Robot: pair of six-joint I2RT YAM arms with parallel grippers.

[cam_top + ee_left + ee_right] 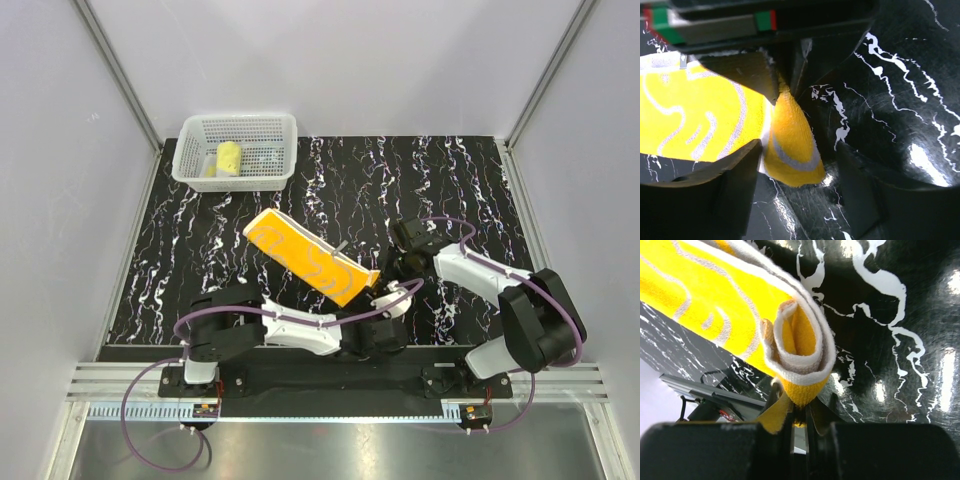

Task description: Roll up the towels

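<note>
A long yellow towel (308, 256) with pale curved stripes lies diagonally on the black marbled table. Its near-right end is curled over into a loose roll (800, 347). My right gripper (392, 272) is shut on that curled end, also seen in the right wrist view (805, 412). My left gripper (385, 303) is open just in front of it. In the left wrist view the towel's corner (790, 150) hangs between its spread fingers (720, 195), and the gripper (800, 200) does not clamp it. The right gripper's finger (747, 70) pinches the towel there.
A white mesh basket (270, 130) stands at the back left with one rolled yellow towel (230, 158) inside. The left arm lies across the table's near edge (300, 330). Grey walls close in the left, right and back sides.
</note>
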